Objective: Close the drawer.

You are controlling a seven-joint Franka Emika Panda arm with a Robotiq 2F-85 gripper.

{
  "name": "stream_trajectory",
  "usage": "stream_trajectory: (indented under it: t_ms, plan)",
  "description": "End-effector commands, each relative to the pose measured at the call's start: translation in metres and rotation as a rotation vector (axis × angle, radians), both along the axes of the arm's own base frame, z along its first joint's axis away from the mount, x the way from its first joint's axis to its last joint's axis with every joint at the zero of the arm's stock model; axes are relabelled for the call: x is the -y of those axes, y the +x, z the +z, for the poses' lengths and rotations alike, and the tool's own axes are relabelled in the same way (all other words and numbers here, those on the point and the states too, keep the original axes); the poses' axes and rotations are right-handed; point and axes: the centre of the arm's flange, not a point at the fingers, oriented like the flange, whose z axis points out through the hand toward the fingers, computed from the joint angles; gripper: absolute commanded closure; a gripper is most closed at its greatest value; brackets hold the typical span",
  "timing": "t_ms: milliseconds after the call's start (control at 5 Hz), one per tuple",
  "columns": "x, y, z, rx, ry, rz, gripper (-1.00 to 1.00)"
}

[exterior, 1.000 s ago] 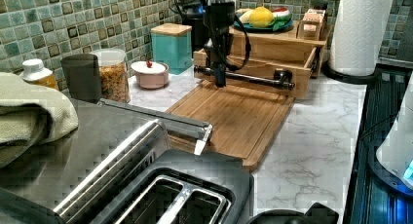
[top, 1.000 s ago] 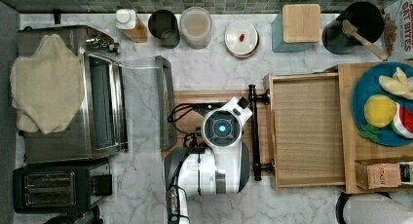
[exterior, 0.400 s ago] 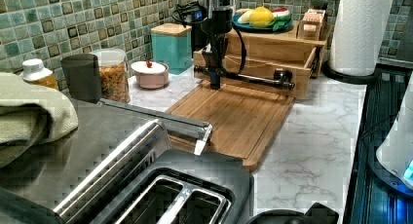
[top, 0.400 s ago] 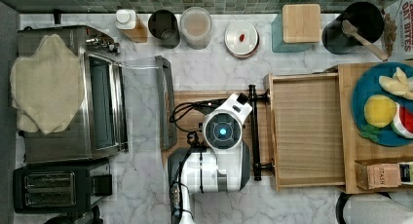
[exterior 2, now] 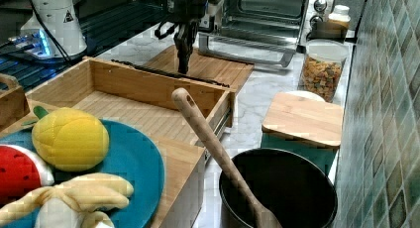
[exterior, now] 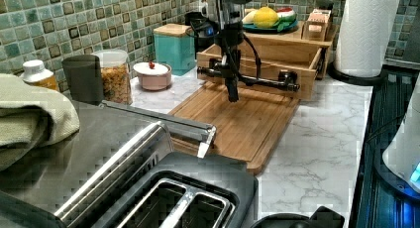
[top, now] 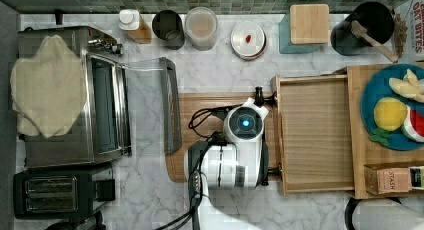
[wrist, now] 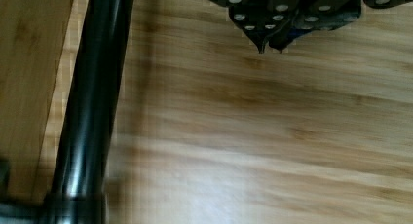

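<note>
Standing pulled out over the marble counter (top: pixel 320 210): the drawer (top: pixel 315 132), a wide shallow light-wood box, reaching from a wooden stand (top: pixel 357 185) at the top view's right toward the cutting board (exterior: pixel 237 124). Showing a bare grained bottom, thin rims all round and a black bar handle (exterior: pixel 257 81) held by black knobs across its front. Lying flat on the counter just in front of that handle, the cutting board, with its near edge running close to the open glass door of the toaster oven (top: pixel 100 112). Leaving bare marble along the top view's lower edge and a strip between the board and a row of jars (top: pixel 202 27) against the tiled wall.

Hanging straight down over the board, the gripper (exterior: pixel 232 95), with its tip close above the wood. Sitting just beside the handle on the board side, crossing in front of its bar in the left view. In the wrist view, fingers (wrist: pixel 263 41) pressed nearly together, pinching nothing, with the handle's black bar running past at one side and plain board grain beneath.

Resting on the stand beyond the drawer, a blue plate (exterior 2: pixel 133 163) with toy fruit. Standing near it, a black pot (exterior 2: pixel 282 193) with a wooden spoon (exterior 2: pixel 213 143).
</note>
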Motion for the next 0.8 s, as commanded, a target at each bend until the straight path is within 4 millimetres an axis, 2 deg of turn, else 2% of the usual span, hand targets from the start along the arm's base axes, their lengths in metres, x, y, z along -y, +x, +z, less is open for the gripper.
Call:
stream_trajectory:
  t_ms: [200,400,600,800]
  plan:
    - [0.076,0.008,0.039,0.14,-0.028,-0.132,1.0]
    - [0.097,0.014,0.035,0.145,-0.039,-0.099,1.0]
    - [0.13,0.021,0.029,0.127,-0.037,-0.071,1.0]
    - [0.167,0.025,0.037,0.11,-0.063,-0.087,1.0]
